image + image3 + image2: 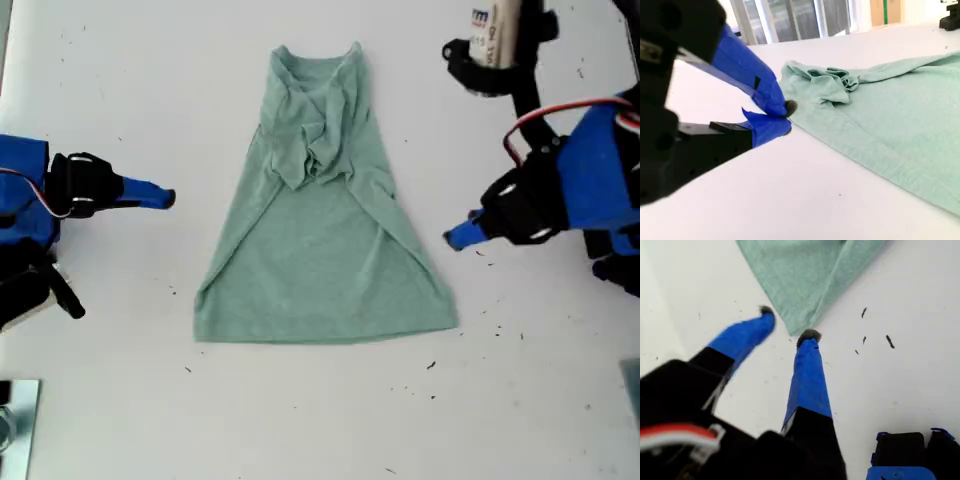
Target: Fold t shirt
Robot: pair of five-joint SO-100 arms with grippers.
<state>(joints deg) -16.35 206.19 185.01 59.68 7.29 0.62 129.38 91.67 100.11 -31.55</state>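
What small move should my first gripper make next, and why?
Probably lower and close on the hem corner of the pale green fabric t shirt. My first gripper has its blue fingers open, and that corner lies just ahead between them, not yet gripped.

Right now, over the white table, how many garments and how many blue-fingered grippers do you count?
Pale sage-green fabric t shirt: 1
Blue-fingered grippers: 2 (my first gripper, open; my second gripper, shut)
Total: 3
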